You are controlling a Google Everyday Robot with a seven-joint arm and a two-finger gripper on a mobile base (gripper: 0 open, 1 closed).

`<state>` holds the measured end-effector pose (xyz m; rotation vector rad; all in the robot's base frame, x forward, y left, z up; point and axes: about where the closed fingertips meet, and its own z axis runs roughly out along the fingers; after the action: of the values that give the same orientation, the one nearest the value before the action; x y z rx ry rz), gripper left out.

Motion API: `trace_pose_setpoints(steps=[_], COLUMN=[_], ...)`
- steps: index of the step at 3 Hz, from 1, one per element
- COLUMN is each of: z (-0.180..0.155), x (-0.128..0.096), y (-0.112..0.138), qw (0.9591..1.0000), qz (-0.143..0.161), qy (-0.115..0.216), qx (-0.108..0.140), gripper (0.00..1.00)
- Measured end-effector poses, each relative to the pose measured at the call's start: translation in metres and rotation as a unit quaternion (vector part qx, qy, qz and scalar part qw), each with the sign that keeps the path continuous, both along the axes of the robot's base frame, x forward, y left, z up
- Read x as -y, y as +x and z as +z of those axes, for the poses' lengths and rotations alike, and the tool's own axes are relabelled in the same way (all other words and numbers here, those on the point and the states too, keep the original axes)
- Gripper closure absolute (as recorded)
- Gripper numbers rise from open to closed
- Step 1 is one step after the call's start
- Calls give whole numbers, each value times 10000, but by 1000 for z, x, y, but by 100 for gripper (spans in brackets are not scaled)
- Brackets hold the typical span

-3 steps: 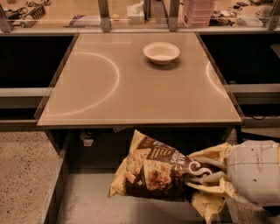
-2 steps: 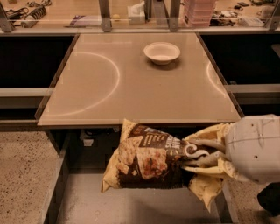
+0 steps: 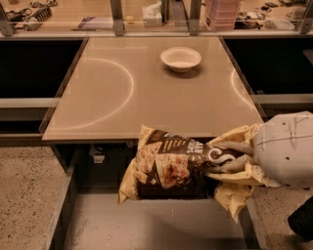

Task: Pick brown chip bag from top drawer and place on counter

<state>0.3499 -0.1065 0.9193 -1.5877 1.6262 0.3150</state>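
Gripper (image 3: 218, 159) clamped on brown chip bag (image 3: 166, 168) — held above top drawer (image 3: 146, 225), at counter (image 3: 146, 97) edge.

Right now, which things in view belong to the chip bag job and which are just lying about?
Job: brown chip bag, held at one end by the gripper, jaws shut on it; top drawer below; counter.
Lying about: white bowl on the counter; tissue box on the back bench.

The end effector (image 3: 221, 161), lower right, pinches the right end of the brown chip bag (image 3: 164, 168), held above the top drawer (image 3: 156, 225), just before the table (image 3: 122, 97).
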Motion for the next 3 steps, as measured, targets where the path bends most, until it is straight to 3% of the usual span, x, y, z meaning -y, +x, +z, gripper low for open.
trace_pose_setpoints(steps=[3], z=[44], x=[46], y=[103], qw=[9970], qz=[-612], qy=[-205], qx=[438], gripper=[100])
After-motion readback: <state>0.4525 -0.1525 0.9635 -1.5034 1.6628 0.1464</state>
